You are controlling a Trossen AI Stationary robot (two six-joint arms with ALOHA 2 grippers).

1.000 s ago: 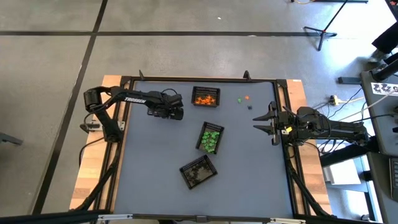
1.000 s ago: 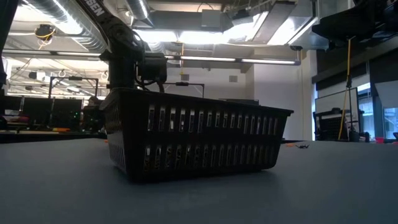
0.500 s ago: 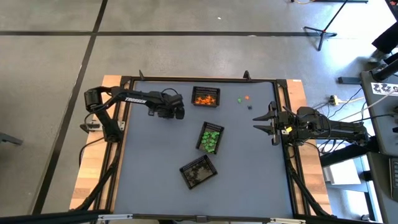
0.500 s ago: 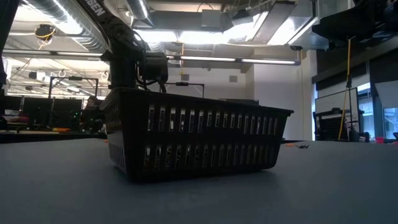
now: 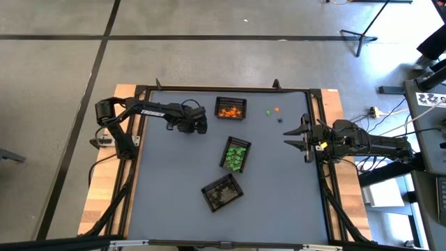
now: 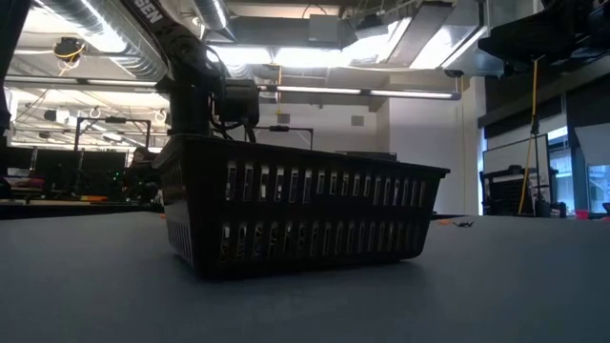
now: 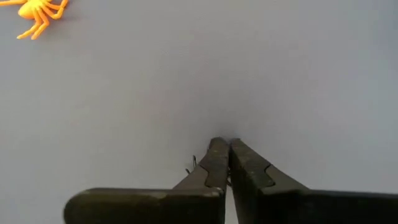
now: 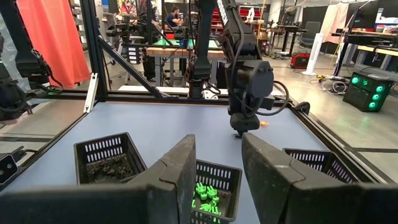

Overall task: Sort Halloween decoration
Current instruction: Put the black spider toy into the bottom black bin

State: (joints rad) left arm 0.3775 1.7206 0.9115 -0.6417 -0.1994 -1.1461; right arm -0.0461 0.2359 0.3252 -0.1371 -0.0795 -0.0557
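Halloween decoration: a tiny black trinket (image 7: 193, 165) now sits pinched in the left gripper (image 7: 227, 163), whose fingers have just snapped shut on the table (image 5: 174, 181), ready for lifting. Right gripper (image 5: 298, 137) waits half-open.

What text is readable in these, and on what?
"SEN": white, on the left arm, low view; start cut off.
Same arm's lettering, high view: "TROSSEN".
Sheet at the right edge, high view: blurred.
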